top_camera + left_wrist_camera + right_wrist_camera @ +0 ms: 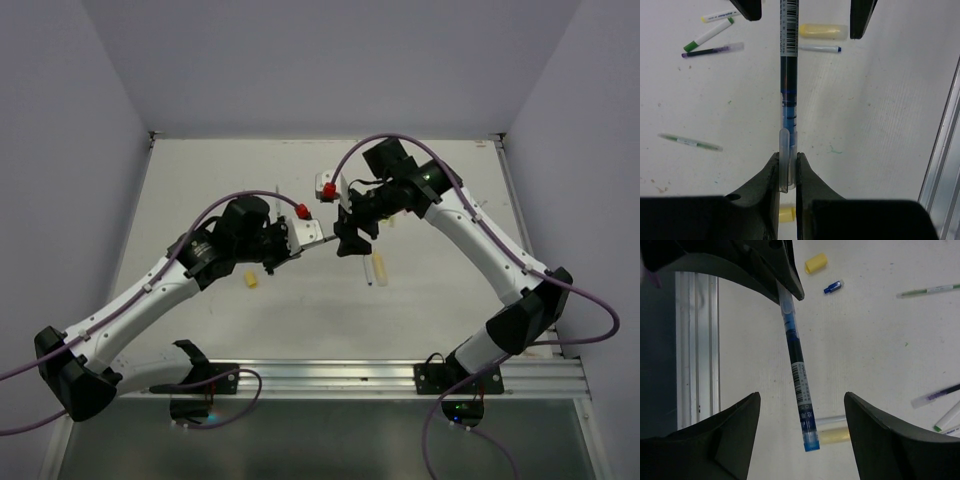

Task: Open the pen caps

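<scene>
the only print worth noting is on the blue pen [789,90]. a white label [789,47] round its barrel carries a black barcode [790,15] with a row of tiny digits beside the bars, too small to read. the right wrist view shows a few pale characters below the barcode, not legible. a white marker [720,16] on the surface [865,125] bears faint dark print, also unreadable.

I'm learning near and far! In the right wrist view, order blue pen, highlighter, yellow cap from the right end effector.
1. Blue pen, between the jaws.
2. Highlighter, on the table just beneath.
3. Yellow cap, farthest, at the top.
</scene>
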`<move>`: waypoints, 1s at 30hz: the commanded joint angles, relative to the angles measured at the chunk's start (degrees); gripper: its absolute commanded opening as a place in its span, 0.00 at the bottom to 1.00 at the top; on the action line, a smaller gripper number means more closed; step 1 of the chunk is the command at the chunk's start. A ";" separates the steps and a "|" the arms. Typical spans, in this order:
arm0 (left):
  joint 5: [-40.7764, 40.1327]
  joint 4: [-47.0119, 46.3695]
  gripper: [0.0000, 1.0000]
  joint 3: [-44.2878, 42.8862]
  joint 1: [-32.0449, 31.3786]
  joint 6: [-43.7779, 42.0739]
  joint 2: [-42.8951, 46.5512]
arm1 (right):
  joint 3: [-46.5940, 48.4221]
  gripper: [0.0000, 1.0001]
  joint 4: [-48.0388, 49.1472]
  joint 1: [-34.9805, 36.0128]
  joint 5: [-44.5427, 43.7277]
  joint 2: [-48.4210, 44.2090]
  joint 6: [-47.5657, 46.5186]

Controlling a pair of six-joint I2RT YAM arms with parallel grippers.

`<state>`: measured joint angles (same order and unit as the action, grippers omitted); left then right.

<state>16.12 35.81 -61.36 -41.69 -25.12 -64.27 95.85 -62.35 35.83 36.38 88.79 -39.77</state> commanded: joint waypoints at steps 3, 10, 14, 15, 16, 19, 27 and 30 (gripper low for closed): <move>1.72 1.45 0.00 -2.97 0.03 -1.60 -1.12 | 3.46 0.66 -2.69 0.02 1.50 2.79 0.74; 1.55 1.37 0.00 -2.80 0.03 -1.86 -1.38 | 4.25 0.53 -1.55 0.11 2.29 3.84 1.80; 1.37 1.10 0.00 -3.06 0.12 -1.86 -1.38 | 4.87 0.45 -2.69 0.38 2.56 5.25 1.54; 1.37 1.10 0.00 -3.23 0.03 -1.94 -1.38 | 4.87 0.42 -2.95 0.46 2.38 5.34 1.62; 1.37 1.10 0.00 -3.32 0.12 -2.03 -1.47 | 4.87 0.41 -2.96 0.64 2.38 5.69 1.62; 1.37 1.36 0.00 -3.67 0.12 -2.21 -1.65 | 5.22 0.34 -3.22 0.99 2.73 6.04 1.71; -0.20 -0.39 0.06 -3.07 0.12 -1.25 -0.16 | 4.35 0.00 -2.61 1.26 2.55 5.52 2.59; -2.23 -2.76 0.20 -1.49 0.12 0.07 1.77 | 1.80 0.00 -0.24 1.26 2.29 3.67 3.99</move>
<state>15.66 37.28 -62.37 -41.65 -26.59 -65.54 98.65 -65.39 37.01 38.54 94.56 -38.00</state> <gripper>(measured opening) 0.176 0.165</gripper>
